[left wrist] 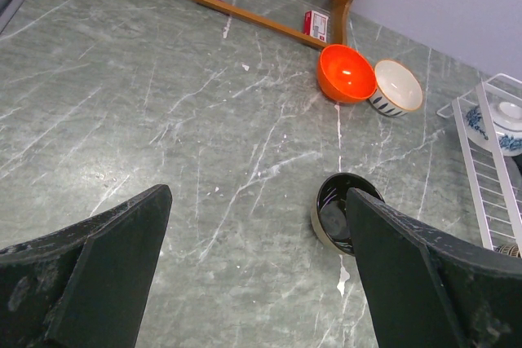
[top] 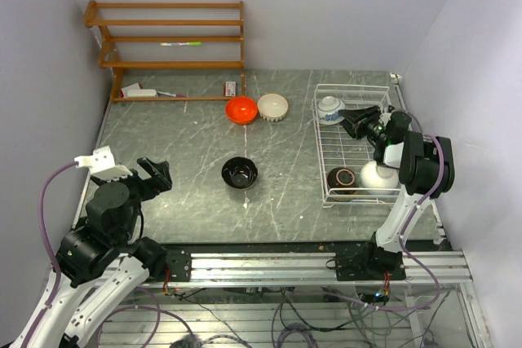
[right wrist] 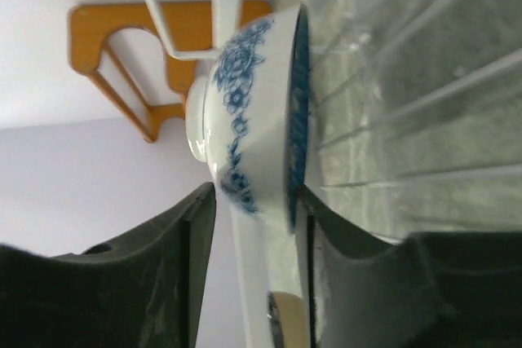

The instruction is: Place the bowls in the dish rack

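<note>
You are holding the right gripper [right wrist: 254,198] astride the rim of the blue-and-white bowl [right wrist: 245,103], which is sitting mouth-down in the dish rack's [top: 352,85] far corner, likely to drain. I cannot tell whether its fingers are pinching or just clear. Your left gripper [left wrist: 257,195] is hanging spread wide to the left of the black bowl [top: 240,173].

The left end effector [left wrist: 257,201] hangs with its dark fingers spread wide over a grey marbled worktop [left wrist: 163,103]. A black bowl [left wrist: 334,209] sits beside one finger. Farther off, an orange bowl [left wrist: 346,73] touches a cream bowl [left wrist: 397,87].
</note>
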Robot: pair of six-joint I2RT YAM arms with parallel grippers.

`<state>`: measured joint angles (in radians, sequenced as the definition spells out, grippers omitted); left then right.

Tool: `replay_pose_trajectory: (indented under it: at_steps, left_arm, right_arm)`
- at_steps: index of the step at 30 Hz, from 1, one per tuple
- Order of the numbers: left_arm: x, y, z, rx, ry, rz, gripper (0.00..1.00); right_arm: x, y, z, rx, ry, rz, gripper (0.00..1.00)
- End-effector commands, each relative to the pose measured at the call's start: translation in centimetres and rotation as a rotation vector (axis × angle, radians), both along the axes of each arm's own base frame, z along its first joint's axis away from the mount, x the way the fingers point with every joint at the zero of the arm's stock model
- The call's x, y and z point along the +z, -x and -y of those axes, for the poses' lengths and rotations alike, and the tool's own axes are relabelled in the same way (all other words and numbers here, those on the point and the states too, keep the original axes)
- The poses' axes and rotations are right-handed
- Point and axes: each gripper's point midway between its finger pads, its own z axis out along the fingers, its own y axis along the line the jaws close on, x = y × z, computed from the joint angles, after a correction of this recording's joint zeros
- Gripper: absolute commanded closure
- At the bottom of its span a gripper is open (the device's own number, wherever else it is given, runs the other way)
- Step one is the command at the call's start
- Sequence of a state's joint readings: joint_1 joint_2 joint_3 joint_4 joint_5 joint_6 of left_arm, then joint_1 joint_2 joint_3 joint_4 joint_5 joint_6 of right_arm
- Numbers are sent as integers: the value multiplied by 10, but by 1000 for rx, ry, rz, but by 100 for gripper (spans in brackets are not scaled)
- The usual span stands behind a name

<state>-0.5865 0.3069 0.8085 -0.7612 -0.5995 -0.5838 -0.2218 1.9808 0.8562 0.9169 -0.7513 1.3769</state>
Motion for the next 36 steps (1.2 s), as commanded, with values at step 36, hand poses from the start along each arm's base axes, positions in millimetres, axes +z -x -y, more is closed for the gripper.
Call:
replay_pose_trajectory:
  at_steps: [36]
  left_arm:
    - [12, 4, -2, -5, 31, 41, 1]
  right_arm:
    - [54, 17, 40, -36, 902, -145, 0]
